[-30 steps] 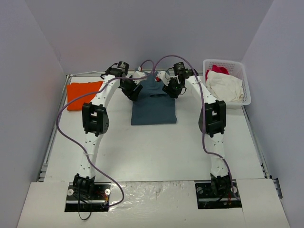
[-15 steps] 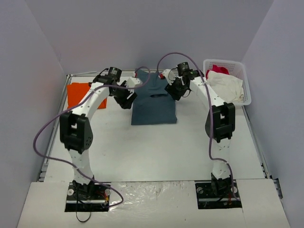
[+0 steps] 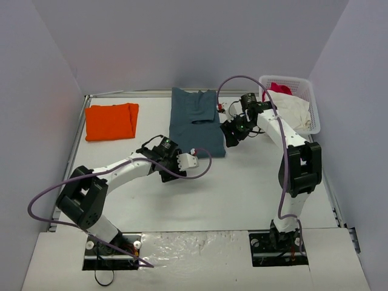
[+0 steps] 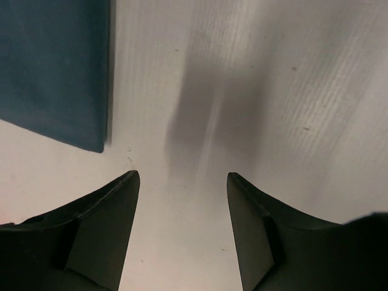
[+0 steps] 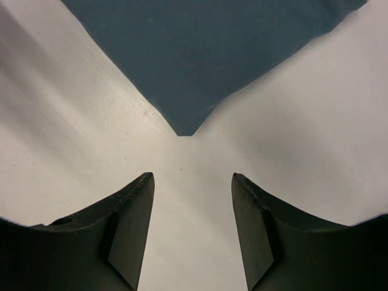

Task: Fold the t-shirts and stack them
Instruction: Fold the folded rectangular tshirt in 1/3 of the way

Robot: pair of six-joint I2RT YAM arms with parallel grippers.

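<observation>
Bright, even overhead light w/ soft shadow on table; pics fairly sharp.

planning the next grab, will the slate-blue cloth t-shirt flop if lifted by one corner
Likely floppy: the slate-blue cloth t-shirt lies thin and flat on the white table, so lifted by one corner, the rest would probably droop. Pushed, it may bunch rather than slide.

Slate-blue t-shirt — orange t-shirt, both plain.
</observation>
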